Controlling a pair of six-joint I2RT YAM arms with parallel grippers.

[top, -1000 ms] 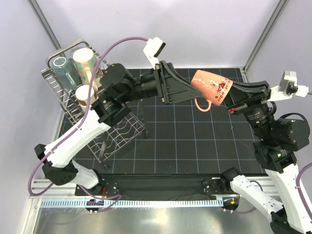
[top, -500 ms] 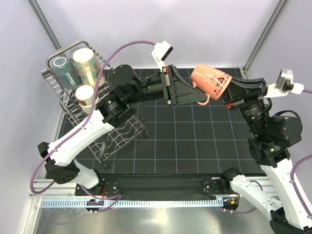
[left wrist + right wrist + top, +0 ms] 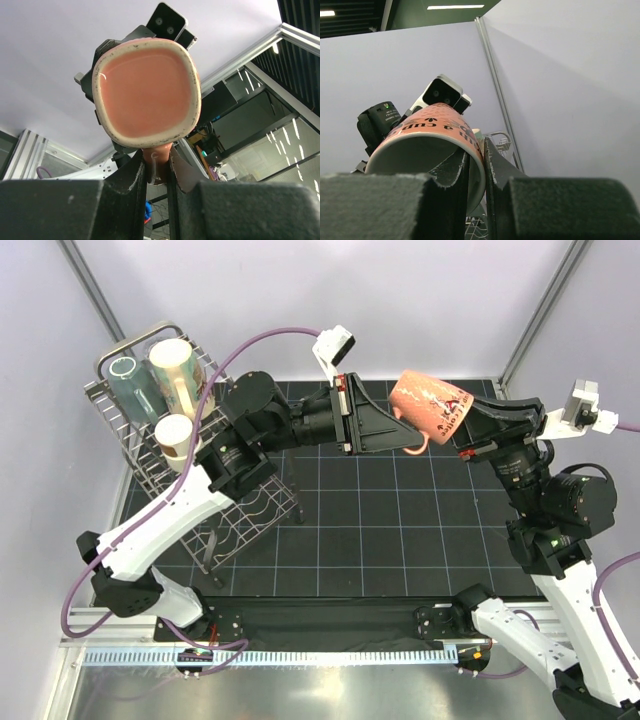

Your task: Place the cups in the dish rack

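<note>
A salmon-pink mug (image 3: 430,408) with dark print hangs on its side in mid-air above the far part of the mat, held by both grippers. My left gripper (image 3: 403,443) is shut on its handle (image 3: 156,162); the left wrist view faces the mug's base (image 3: 147,95). My right gripper (image 3: 468,426) is shut on the mug's rim wall (image 3: 479,165), one finger inside and one outside. The dish rack (image 3: 112,358) stands at the far left. It holds a grey-teal tumbler (image 3: 128,380), a cream mug (image 3: 178,368) and a small cup (image 3: 175,433).
A black gridded mat (image 3: 400,540) covers the table under both arms. The rack's lower wire section (image 3: 250,515) reaches onto the mat beneath my left arm. A metal frame post (image 3: 535,315) rises at the far right.
My left arm reached right to the mug and its jaws closed on the handle. The right arm brought the mug slightly left and has kept its grip.
</note>
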